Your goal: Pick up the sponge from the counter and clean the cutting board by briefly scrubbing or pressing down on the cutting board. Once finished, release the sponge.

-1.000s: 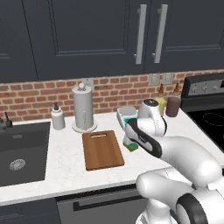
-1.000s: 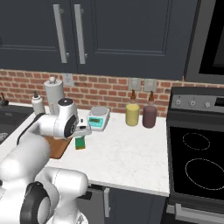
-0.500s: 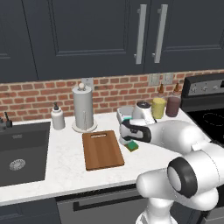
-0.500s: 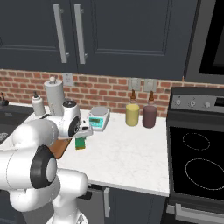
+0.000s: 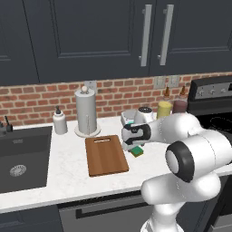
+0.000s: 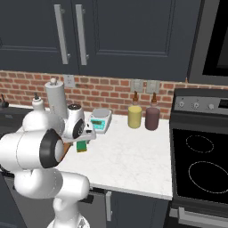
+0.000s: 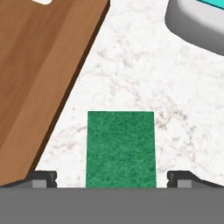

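Pincer (image 7: 111,177) poised open astride the sponge (image 7: 120,148), board (image 7: 39,74) to its left; next, likely descend and close.

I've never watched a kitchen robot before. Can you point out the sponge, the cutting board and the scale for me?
sponge (image 7: 120,148), hand view, middle of its green top.
cutting board (image 5: 106,156), left base view, centre of the wooden face.
scale (image 6: 100,121), right base view, its teal display front.
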Controlling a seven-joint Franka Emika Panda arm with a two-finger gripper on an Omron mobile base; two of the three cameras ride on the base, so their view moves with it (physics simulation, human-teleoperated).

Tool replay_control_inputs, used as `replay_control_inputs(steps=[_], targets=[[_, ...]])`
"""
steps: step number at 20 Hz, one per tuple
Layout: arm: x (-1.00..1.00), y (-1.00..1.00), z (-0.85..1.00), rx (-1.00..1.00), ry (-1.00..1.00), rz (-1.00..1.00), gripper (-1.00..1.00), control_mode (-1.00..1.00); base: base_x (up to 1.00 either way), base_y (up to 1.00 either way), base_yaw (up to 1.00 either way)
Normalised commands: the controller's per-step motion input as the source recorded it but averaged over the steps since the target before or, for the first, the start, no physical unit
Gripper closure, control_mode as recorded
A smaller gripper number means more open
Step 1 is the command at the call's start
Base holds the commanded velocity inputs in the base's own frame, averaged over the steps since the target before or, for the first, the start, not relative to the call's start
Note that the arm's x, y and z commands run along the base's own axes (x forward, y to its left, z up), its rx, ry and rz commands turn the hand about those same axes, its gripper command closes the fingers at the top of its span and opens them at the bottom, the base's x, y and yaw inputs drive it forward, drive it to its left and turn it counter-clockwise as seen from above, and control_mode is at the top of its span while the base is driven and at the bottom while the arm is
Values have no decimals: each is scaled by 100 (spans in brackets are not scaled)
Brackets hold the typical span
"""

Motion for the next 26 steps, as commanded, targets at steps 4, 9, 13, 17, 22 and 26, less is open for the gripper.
replay_control_inputs(steps=[4,9,13,17,22,26], targets=[[12,0,-26,0,1,0,-100,-100,0,0,0],[9,0,-21,0,0,0,-100,-100,0,0,0],[3,0,-24,0,0,0,-100,-100,0,0,0],[1,0,-17,0,0,0,100,-100,0,0,0],[0,0,-4,0,0,0,100,-100,0,0,0],[-3,2,0,0,-3,0,100,-100,0,0,0]])
